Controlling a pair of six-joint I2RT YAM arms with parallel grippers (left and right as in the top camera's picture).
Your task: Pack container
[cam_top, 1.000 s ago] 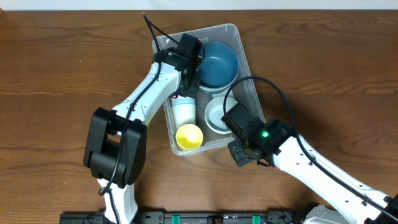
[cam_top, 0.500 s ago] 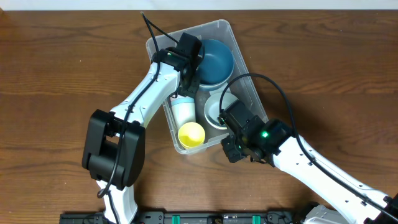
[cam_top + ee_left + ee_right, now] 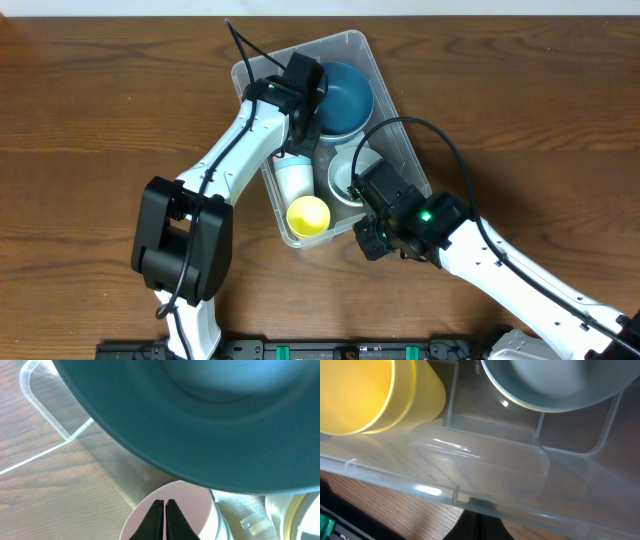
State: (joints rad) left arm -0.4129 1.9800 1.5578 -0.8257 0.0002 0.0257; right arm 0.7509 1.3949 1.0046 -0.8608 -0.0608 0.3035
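Overhead: container's (image 3: 385, 85) near wall is pressed by closed, empty right claw (image 3: 476, 520), presumably for steadying; left claw (image 3: 164, 515) likewise closed, empty, above cup (image 3: 293, 182).

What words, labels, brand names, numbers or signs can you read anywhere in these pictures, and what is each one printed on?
None: no text can be read in any view.
The container, the blue bowl and the yellow cup show no print.
The only mark is a green light on the right arm, which is not text.
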